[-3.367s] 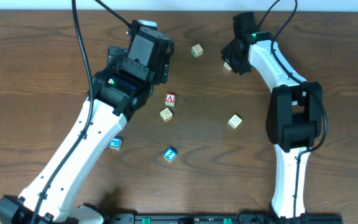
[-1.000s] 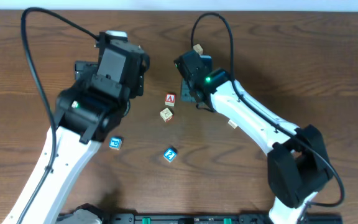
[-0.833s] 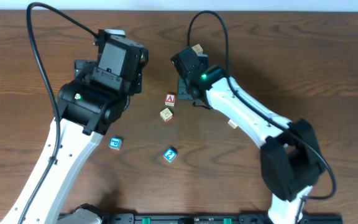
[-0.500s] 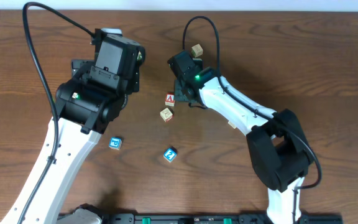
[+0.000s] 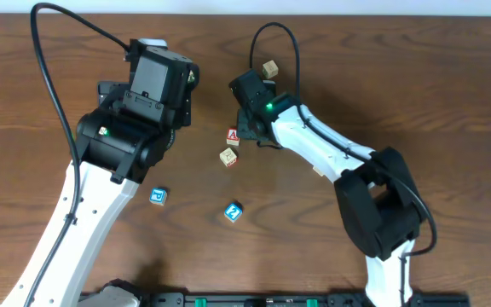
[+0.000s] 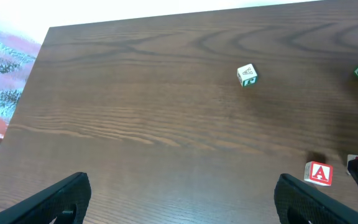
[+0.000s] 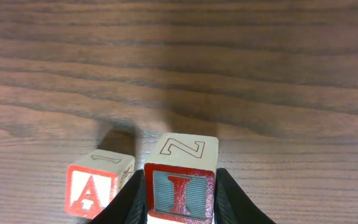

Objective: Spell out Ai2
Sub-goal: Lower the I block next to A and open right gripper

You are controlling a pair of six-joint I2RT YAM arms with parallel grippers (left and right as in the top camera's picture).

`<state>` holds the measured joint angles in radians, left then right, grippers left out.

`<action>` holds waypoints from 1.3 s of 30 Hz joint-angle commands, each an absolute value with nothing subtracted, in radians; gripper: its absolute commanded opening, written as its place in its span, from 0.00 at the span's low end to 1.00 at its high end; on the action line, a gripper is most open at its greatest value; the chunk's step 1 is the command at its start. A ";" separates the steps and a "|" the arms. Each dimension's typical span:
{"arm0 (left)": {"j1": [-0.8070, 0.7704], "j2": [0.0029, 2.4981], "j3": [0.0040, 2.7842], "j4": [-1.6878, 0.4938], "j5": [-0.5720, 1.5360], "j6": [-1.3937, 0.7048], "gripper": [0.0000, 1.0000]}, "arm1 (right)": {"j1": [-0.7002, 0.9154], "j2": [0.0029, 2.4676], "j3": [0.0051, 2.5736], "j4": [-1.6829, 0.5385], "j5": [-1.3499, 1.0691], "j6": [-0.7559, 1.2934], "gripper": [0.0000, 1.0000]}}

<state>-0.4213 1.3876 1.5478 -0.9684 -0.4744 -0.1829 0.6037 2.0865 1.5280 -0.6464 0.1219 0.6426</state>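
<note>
The red "A" cube (image 5: 233, 136) (image 6: 319, 173) (image 7: 95, 188) rests on the wooden table. My right gripper (image 5: 248, 128) (image 7: 180, 208) is shut on the red "I" cube (image 7: 182, 163), with a dark finger on each side of it. It holds the cube just right of the "A", the two nearly touching; the overhead view hides the "I" under the gripper. The blue "2" cube (image 5: 233, 211) lies nearer the front, away from both grippers. My left gripper (image 5: 186, 95) (image 6: 182, 194) is open and empty, left of the "A".
A pale cube (image 5: 228, 157) lies just in front of the "A". Another blue-faced cube (image 5: 158, 197) sits by the left arm. A green-marked cube (image 5: 269, 68) (image 6: 247, 75) is at the back. One more cube (image 5: 318, 169) peeks from under the right arm.
The right arm swung left across the table with the "I" cube and stopped beside the "A". The left arm drew back to the left, then held still.
</note>
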 commanded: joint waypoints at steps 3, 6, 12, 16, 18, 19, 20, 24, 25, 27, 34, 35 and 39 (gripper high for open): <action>-0.417 1.386 1.555 -0.969 -0.474 -0.187 0.95 | 0.603 2.115 1.542 -0.651 0.099 0.673 0.26; -0.417 1.386 1.555 -0.969 -0.474 -0.187 0.95 | 0.603 2.115 1.542 -0.656 0.099 0.693 0.26; -0.417 1.386 1.555 -0.969 -0.474 -0.187 0.95 | 0.603 2.115 1.542 -0.657 0.101 0.694 0.27; -0.417 1.386 1.555 -0.969 -0.474 -0.187 0.95 | 0.603 2.115 1.542 -0.651 0.097 0.695 0.27; -0.417 1.386 1.555 -0.969 -0.474 -0.187 0.95 | 0.604 2.115 1.542 -0.646 0.097 0.695 0.27; -0.417 1.386 1.555 -0.969 -0.474 -0.187 0.96 | 0.604 2.115 1.542 -0.645 0.097 0.695 0.27; -0.417 1.386 1.555 -0.969 -0.474 -0.187 0.95 | 0.604 2.115 1.542 -0.643 0.097 0.695 0.27; -0.417 1.386 1.555 -0.969 -0.474 -0.187 0.95 | 0.604 2.117 1.542 -0.640 0.097 0.695 0.27; -0.417 1.386 1.555 -0.969 -0.474 -0.187 0.95 | 0.603 2.120 1.542 -0.638 0.100 0.695 0.27; -0.417 1.386 1.555 -0.969 -0.474 -0.187 0.95 | 0.603 2.128 1.542 -0.635 0.100 0.694 0.27; -0.417 1.386 1.555 -0.969 -0.474 -0.187 0.95 | 0.603 2.138 1.542 -0.611 0.101 0.694 0.28; -0.417 1.386 1.555 -0.969 -0.474 -0.187 0.95 | 0.603 2.138 1.542 -0.611 0.100 0.694 0.28; -0.417 1.386 1.555 -0.969 -0.474 -0.187 0.95 | 0.603 2.139 1.542 -0.609 0.101 0.694 0.30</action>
<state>-0.4213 1.3876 1.5478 -0.9684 -0.4744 -0.1829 0.6037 2.1258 1.5284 -0.6106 0.1001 0.6777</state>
